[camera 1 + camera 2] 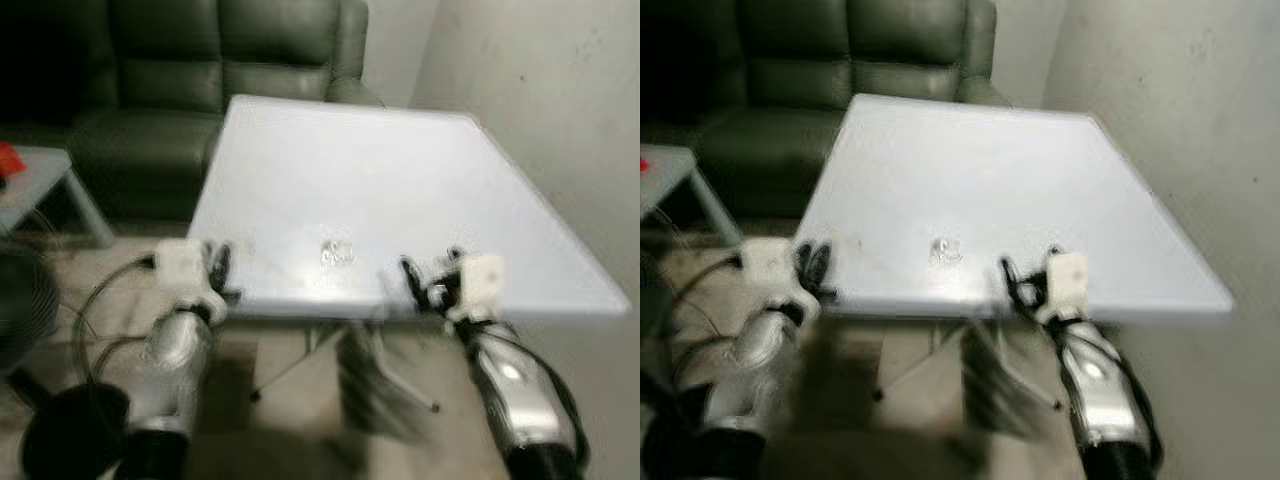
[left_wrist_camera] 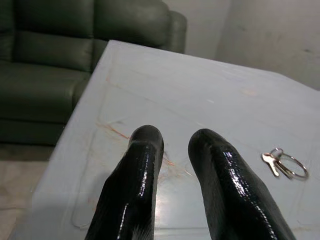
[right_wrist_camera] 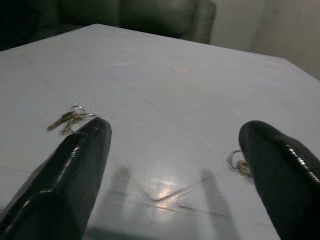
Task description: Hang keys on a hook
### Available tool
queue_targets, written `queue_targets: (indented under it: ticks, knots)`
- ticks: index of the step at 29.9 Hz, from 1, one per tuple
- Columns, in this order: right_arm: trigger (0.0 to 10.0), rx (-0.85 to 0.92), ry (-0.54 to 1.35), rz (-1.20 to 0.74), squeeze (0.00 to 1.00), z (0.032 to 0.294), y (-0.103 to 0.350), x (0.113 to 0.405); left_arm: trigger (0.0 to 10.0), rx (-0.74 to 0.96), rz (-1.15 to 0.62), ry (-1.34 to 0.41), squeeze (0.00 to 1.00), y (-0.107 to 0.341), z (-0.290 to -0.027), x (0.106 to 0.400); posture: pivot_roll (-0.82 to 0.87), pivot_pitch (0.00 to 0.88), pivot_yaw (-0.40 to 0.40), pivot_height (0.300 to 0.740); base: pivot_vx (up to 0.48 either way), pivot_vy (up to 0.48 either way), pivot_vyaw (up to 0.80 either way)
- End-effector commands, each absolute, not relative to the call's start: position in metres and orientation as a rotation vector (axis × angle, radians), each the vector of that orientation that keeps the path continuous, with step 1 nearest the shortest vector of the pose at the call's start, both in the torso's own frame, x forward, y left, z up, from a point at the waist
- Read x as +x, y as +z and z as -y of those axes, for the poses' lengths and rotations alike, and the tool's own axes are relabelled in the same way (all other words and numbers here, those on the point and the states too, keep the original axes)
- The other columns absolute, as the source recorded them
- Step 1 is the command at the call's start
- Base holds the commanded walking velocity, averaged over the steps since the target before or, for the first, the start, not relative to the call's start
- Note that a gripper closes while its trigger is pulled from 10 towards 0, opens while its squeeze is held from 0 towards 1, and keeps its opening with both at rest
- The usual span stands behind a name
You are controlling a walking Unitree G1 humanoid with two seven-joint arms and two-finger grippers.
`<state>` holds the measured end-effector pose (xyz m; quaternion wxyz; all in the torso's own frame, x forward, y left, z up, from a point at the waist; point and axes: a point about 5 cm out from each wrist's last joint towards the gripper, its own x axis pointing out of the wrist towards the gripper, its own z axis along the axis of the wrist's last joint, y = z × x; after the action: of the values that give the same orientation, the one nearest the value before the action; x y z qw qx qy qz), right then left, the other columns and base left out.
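My two arms are rounded silver shells with black bands at the lower end. Each wrist carries a boxy white housing, and thin black cables loop beside it. The left gripper point(image 2: 175, 165) and right gripper point(image 3: 177, 165) each have two glossy, blunt black fingers.

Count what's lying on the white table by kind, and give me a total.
Bunch of metal keys on a ring: 1
Small ringed metal piece, too blurred to identify: 1
Total on the white square table: 2
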<state>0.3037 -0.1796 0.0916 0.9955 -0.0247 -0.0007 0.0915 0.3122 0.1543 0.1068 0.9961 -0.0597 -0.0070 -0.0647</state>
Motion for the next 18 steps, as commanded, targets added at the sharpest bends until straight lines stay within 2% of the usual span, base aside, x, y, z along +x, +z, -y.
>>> queue_targets:
  ticks: [1, 10, 18]
  knots:
    - [10.0, -0.047, 0.195, 0.031, 0.00, 0.1755, 0.0997, 0.3075, 10.0, -0.096, 0.026, -0.114, 0.00, 0.1115, -0.1626, 0.3141, -0.03, 0.000, -0.084, 0.740, 0.000, 0.476, 0.00]
    - [10.0, -0.049, 0.192, 0.026, 0.00, 0.1753, 0.0991, 0.3074, 10.0, -0.089, 0.025, -0.107, 0.00, 0.1113, -0.1641, 0.3135, -0.02, 0.000, -0.087, 0.740, 0.000, 0.474, 0.00]
    - [10.0, -0.047, 0.200, 0.025, 0.00, 0.1738, 0.0990, 0.3078, 10.0, -0.103, 0.034, -0.101, 0.00, 0.1127, -0.1634, 0.3121, -0.01, 0.000, -0.089, 0.740, 0.000, 0.030, 0.00]
